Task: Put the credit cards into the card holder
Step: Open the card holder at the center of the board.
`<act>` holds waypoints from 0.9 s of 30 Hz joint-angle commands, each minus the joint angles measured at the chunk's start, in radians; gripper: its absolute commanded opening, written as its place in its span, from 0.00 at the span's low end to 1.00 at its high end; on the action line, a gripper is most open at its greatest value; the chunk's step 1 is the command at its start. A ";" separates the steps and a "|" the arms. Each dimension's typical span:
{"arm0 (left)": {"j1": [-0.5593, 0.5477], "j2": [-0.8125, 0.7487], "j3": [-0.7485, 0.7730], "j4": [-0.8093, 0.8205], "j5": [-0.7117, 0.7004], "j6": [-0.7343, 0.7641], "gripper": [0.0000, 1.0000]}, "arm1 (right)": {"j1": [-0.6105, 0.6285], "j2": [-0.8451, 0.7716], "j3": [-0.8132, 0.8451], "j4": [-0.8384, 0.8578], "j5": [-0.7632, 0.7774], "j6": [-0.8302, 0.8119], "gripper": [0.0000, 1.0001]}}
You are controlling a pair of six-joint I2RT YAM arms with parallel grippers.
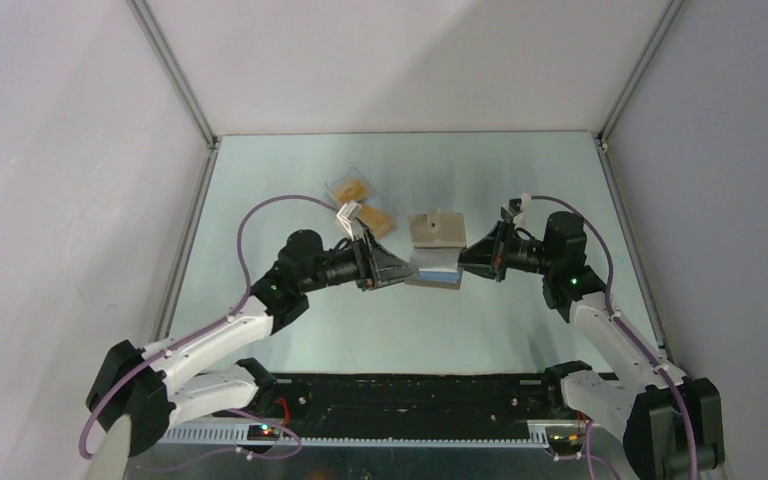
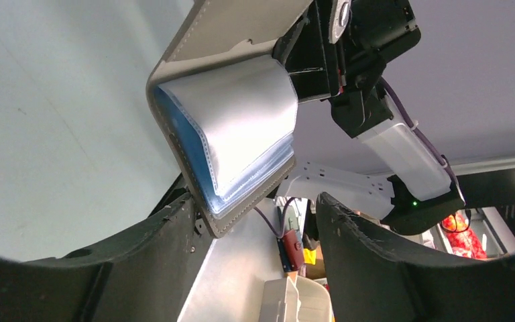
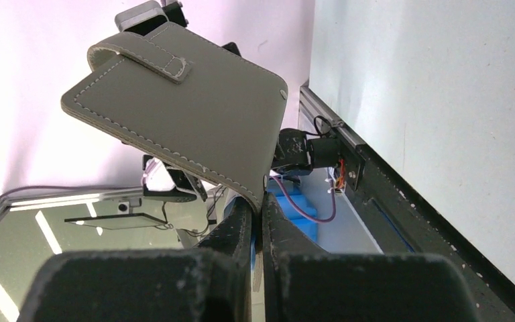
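Grey card holder (image 1: 436,240) hanging open between two claws, off the desk (image 1: 290,320).
Right claw (image 3: 260,204) pinches its cover edge; left claw (image 2: 255,201) gapes wide, one finger (image 2: 167,228) touching the lower corner. Clear sleeves (image 2: 241,127) hide the pockets. Orange credit cards (image 1: 380,218) lie beyond, partly covered by the left wrist.

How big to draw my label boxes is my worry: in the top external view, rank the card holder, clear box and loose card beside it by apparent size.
1. card holder, held up nearer the camera, which flatters it.
2. clear box.
3. loose card, only slightly smaller; box and card nearly tie.
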 commanded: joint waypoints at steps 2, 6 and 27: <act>-0.003 0.049 -0.006 0.181 0.073 -0.059 0.67 | -0.003 -0.024 0.014 0.074 -0.004 0.039 0.00; -0.008 0.090 0.003 0.193 0.080 -0.062 0.67 | -0.004 -0.023 0.014 0.099 -0.005 0.064 0.00; -0.052 0.126 0.008 0.337 0.065 -0.116 0.50 | -0.003 -0.013 0.014 0.079 0.006 0.075 0.00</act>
